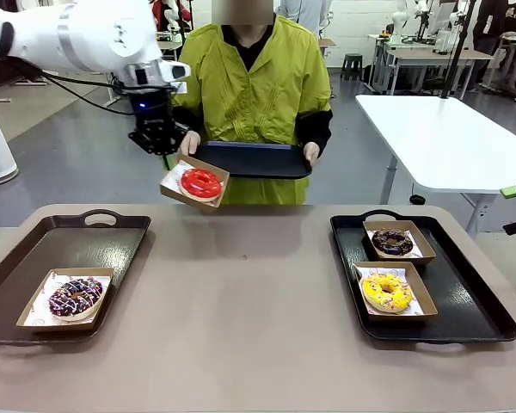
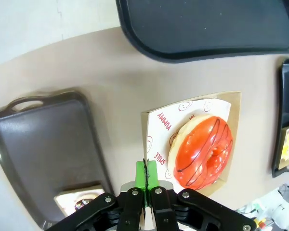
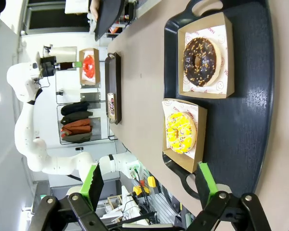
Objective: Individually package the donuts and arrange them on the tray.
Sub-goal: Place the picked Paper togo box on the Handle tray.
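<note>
While my left arm moves, the nearest things to me are the two trays on the table: the brown tray [image 1: 34, 258] on my left carries the sprinkled chocolate donut [image 1: 76, 296] in its paper boat, and the black tray [image 1: 490, 310] on my right carries the yellow donut [image 1: 386, 291] and the dark chocolate donut [image 1: 392, 243], each boxed. My right gripper [image 3: 149, 185] hangs to the right of that tray with jaws wide apart, holding nothing. Farther out, my left gripper [image 1: 157, 144] is pinched shut on one edge of the carton [image 1: 176, 191] holding the red-glazed donut [image 1: 201, 183], lifted clear of the table. Beyond it the person [image 1: 254, 86] holds out a third tray [image 1: 254, 159]. My worry: an edge pinch lets the carton sag, so the donut could slide off, or the carton could catch that tray's rim.
</note>
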You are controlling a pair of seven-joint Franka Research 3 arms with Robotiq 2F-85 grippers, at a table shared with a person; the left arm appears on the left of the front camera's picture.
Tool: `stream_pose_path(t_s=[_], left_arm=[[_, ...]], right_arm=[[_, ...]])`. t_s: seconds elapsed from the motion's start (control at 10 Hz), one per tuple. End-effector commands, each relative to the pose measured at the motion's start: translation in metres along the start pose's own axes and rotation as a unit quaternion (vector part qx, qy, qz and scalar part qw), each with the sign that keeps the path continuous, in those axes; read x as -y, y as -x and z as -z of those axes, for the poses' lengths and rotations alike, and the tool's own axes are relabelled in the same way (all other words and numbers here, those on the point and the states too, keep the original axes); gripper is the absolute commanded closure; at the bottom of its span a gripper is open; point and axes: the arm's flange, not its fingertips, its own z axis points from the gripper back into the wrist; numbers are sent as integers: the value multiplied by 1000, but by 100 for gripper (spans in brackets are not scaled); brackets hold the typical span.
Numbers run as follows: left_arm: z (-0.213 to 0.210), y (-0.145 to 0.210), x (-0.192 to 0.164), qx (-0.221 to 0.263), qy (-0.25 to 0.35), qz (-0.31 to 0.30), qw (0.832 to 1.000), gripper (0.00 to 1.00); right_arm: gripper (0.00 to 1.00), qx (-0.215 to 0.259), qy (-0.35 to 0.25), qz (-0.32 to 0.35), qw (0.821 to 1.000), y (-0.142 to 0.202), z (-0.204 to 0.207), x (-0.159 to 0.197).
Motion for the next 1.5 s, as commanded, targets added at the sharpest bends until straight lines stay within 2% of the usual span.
stream_pose_path(t_s=[0.0, 0.3, 0.7, 1.0, 1.4], left_arm=[[-29, 40, -60, -2, 25, 2, 1000, 99], [-48, 82, -138, 20, 15, -28, 999, 99], [-10, 109, -231, 37, -7, -78, 996, 99], [26, 106, -259, 25, -20, -83, 996, 99], [23, 110, -260, 20, -10, -97, 995, 99]], right_arm=[[0, -6, 4, -2, 1000, 3, -1, -2], [0, -6, 4, -2, 1000, 3, -1, -2], [0, -6, 4, -2, 1000, 3, -1, -2], [0, -6, 4, -2, 1000, 3, -1, -2], [0, -6, 4, -2, 1000, 3, -1, -2]])
